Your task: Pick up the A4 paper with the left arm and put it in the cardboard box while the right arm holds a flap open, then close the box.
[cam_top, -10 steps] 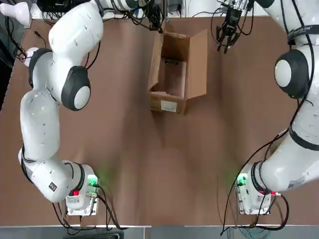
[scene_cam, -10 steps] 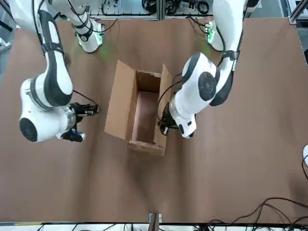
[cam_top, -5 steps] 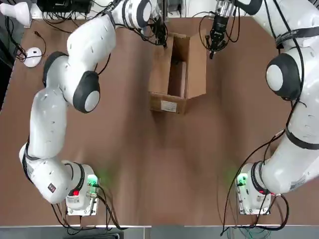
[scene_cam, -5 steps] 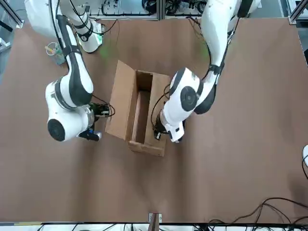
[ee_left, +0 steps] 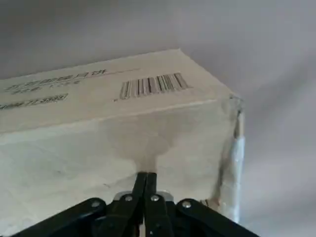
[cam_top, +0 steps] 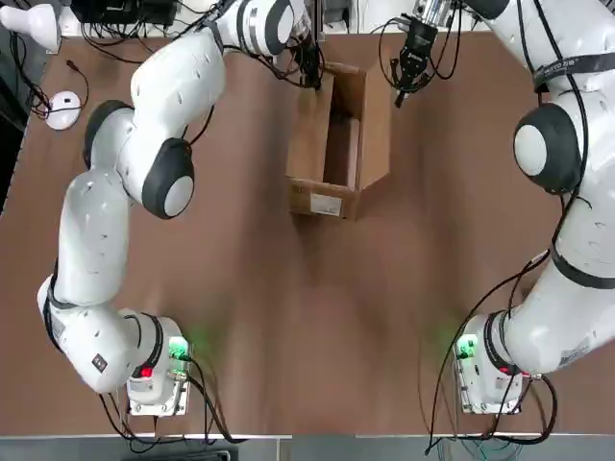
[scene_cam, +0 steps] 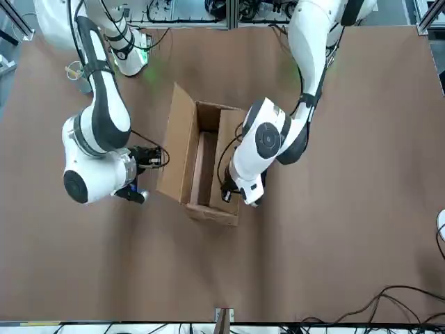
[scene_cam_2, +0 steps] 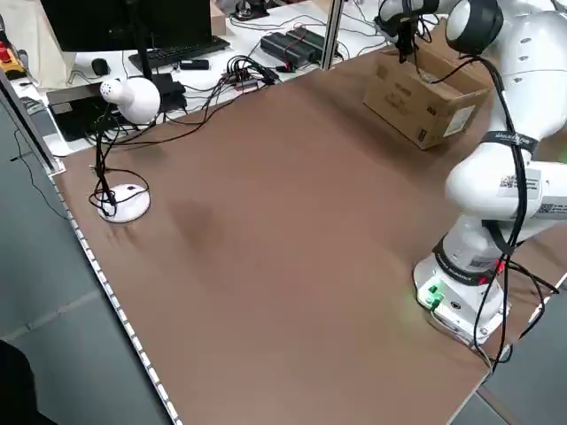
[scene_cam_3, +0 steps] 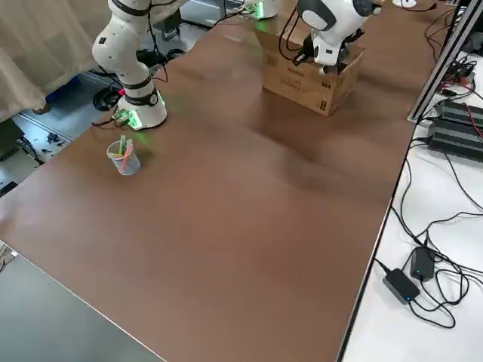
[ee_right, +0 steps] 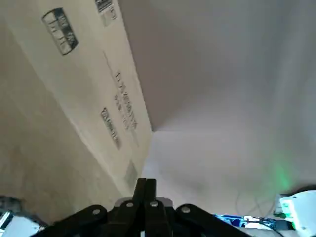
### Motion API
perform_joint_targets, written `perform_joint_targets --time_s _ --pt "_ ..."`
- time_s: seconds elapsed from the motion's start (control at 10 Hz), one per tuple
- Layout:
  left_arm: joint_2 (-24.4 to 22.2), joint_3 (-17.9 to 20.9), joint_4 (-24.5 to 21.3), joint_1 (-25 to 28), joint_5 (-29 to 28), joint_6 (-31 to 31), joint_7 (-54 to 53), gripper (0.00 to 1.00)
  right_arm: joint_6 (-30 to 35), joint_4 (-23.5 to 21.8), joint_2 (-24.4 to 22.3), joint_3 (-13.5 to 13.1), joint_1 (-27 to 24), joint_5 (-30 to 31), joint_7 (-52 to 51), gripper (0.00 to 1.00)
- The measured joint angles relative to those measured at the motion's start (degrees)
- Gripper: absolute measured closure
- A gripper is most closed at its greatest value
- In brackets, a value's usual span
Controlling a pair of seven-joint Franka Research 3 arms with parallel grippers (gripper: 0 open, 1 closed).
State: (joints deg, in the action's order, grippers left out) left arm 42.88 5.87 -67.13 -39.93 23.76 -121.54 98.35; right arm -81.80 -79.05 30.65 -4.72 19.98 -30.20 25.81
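Your A4 paper (cam_top: 340, 154) lies inside the open cardboard box (cam_top: 315, 198) on the worktop (cam_top: 279, 317). Your left gripper (ee_left: 146, 173) is at the left flap (cam_top: 308, 134), your right gripper (ee_right: 146, 178) beside the right flap (cam_top: 376, 125); both sets of jaws are clenched.

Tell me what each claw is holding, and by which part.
Nothing is held: the left claw and right claw are both closed on nothing, near the box.

Left end effector (ee_left: 146, 175) shut, right end effector (ee_right: 146, 181) shut, both apparently angled downward
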Motion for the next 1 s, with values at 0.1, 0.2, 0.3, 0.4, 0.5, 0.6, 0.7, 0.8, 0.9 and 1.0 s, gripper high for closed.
perform_joint_targets --time_s 0.1,0.2,0.3,0.4,0.5,0.6,0.7,0.8,0.9,1.0 --pt "-1.3 1.0 0.6 0.0 0.0 0.1 0.2 0.95 -0.2 0.3 0.0 0.1 1.0 -1.4 1.3 0.99" --pt "-3.6 2.6 1.0 0.1 0.0 1.7 0.2 0.93 -0.6 0.6 0.0 0.1 2.4 -2.9 2.7 0.99" --pt "-6.4 4.4 1.1 0.5 -1.0 5.0 0.2 0.92 -1.1 0.9 0.0 0.2 3.8 -3.7 3.7 0.99" --pt "-9.0 5.5 1.1 2.1 -2.9 8.5 -0.7 0.89 -2.3 1.0 0.0 0.2 5.4 -4.1 4.4 0.99" --pt "-10.9 5.8 1.0 5.4 -4.3 12.0 -4.5 0.83 -4.6 1.0 0.0 0.2 7.2 -4.2 5.6 0.99" --pt "-12.0 5.8 1.0 9.4 -5.8 15.7 -11.4 0.70 -7.2 1.0 0.3 0.3 8.9 -4.2 7.2 0.99" --pt "-12.5 5.8 0.9 12.8 -8.1 18.4 -18.8 0.53 -9.1 0.9 1.0 0.2 10.3 -4.2 8.2 0.99" --pt "-12.9 5.8 0.9 15.4 -10.3 19.6 -24.6 0.41 -11.1 0.7 2.2 0.2 11.2 -4.1 9.0 0.99" --pt "-13.4 5.8 0.9 17.5 -12.2 19.9 -30.7 0.25 -12.7 0.5 3.4 0.2 11.7 -4.1 9.5 0.99" --pt "-14.1 5.8 0.9 19.2 -13.7 20.1 -37.9 0.12 -13.3 0.4 4.5 0.2 11.8 -3.9 9.6 0.99"
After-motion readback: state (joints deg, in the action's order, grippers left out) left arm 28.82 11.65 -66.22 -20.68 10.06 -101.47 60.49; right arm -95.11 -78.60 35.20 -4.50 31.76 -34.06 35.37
